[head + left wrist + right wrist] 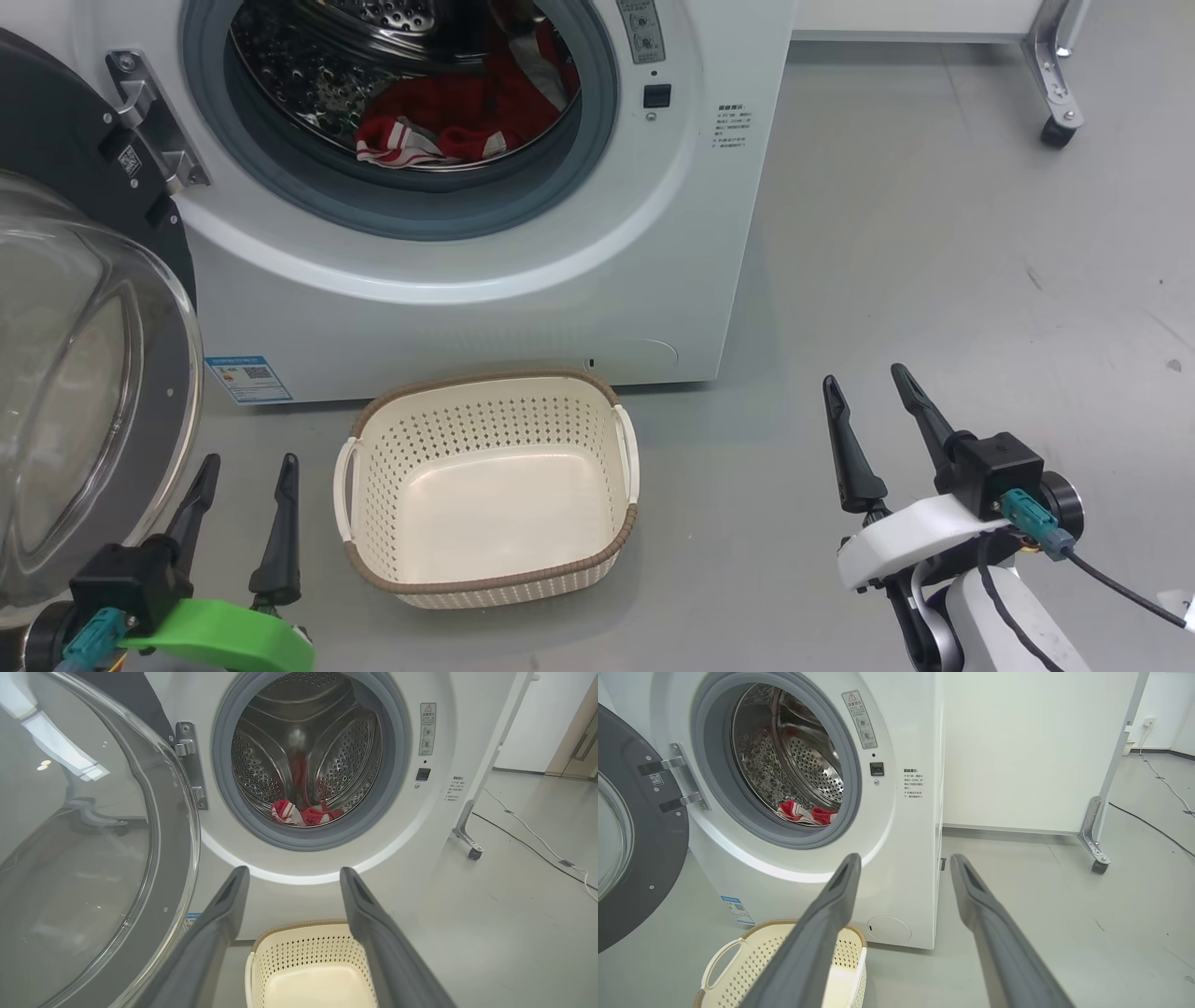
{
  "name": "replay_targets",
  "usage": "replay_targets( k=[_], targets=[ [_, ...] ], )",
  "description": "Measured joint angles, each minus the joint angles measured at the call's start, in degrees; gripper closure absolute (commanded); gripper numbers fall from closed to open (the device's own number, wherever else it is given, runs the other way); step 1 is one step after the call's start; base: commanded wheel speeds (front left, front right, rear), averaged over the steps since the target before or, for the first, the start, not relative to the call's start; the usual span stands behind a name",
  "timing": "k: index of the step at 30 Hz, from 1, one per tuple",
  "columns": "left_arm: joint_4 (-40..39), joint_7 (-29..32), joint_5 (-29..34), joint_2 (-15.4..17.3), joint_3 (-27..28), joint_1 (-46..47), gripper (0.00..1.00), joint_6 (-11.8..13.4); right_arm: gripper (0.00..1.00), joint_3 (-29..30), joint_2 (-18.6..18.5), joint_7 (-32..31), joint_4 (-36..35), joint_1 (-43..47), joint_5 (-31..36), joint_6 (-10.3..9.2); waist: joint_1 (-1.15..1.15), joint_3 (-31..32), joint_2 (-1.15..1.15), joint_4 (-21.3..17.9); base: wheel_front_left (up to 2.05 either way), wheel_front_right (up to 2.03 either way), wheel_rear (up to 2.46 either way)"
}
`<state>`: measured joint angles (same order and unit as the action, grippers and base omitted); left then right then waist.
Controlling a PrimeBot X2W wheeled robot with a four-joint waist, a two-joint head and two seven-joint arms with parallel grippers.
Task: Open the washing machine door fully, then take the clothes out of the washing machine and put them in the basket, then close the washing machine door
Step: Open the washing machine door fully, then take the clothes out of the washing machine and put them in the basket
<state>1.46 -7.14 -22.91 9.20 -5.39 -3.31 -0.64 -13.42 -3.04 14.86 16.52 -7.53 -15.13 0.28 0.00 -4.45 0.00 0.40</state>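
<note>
The white washing machine point(485, 280) stands ahead, its round black door point(75, 373) swung wide open to the left, glass bowl bulging outward. Red clothes point(448, 117) with white and striped trim lie at the bottom of the steel drum, the clothes point(303, 813) also visible in the left wrist view and the clothes point(805, 813) in the right wrist view. The cream basket point(485, 490) sits empty on the floor before the machine. My left gripper point(247, 462) hovers open beside the door, left of the basket. My right gripper point(864, 378) is open over bare floor, right of the basket.
Grey floor point(934, 233) stretches to the right. A white panel on a castor leg point(1060, 131) stands at the back right. Cables point(537, 849) run across the floor far right. The open door point(84, 858) crowds my left arm's side.
</note>
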Motion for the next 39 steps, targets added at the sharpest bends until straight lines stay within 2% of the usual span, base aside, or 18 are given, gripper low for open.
replay_targets(
  k=[11, 39],
  targets=[
    [0.0, 0.6, 0.0, 0.0, 0.1, -0.2, 0.00, 1.1, 0.00, -0.5, 0.2, 0.0, -0.9, 1.1, 0.0, -0.97, 0.00, 0.2, 0.00, -0.7, 0.00, 0.00, 0.00],
    [-0.6, 1.6, 0.4, 0.0, 0.4, -0.3, 0.00, 2.5, 0.00, -1.0, 0.2, 0.0, -2.1, 1.2, 0.0, -1.53, 0.00, 0.0, 0.00, -1.7, 0.12, -0.12, 0.00]
  ],
)
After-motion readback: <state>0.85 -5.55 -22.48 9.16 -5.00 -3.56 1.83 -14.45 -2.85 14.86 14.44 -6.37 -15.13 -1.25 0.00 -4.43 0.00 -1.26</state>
